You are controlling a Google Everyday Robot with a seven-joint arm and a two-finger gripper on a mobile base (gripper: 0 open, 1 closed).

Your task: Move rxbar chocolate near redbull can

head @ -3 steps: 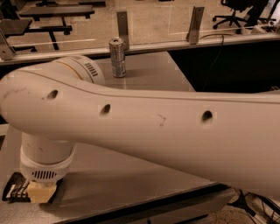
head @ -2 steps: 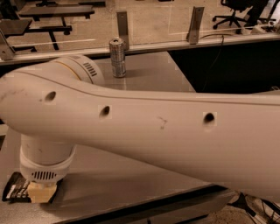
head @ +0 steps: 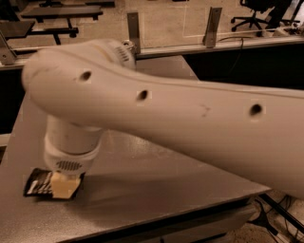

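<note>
The rxbar chocolate, a flat black wrapper with white lettering, lies at the table's front left corner. My gripper hangs from the white wrist straight above the bar's right end. Its cream tips cover that end and hold the bar, at or just above the table top. My thick white arm crosses the whole view from the right. The redbull can is mostly hidden behind the arm.
The grey table ends in a front edge just below the bar and a left edge close beside it. Two metal posts stand on a rail behind the table. Desks and an office chair stand further back.
The gripper and the bar have moved together to the right and away from the front edge. The arm has swung up and now hides most of the can that stood at the table's back.
</note>
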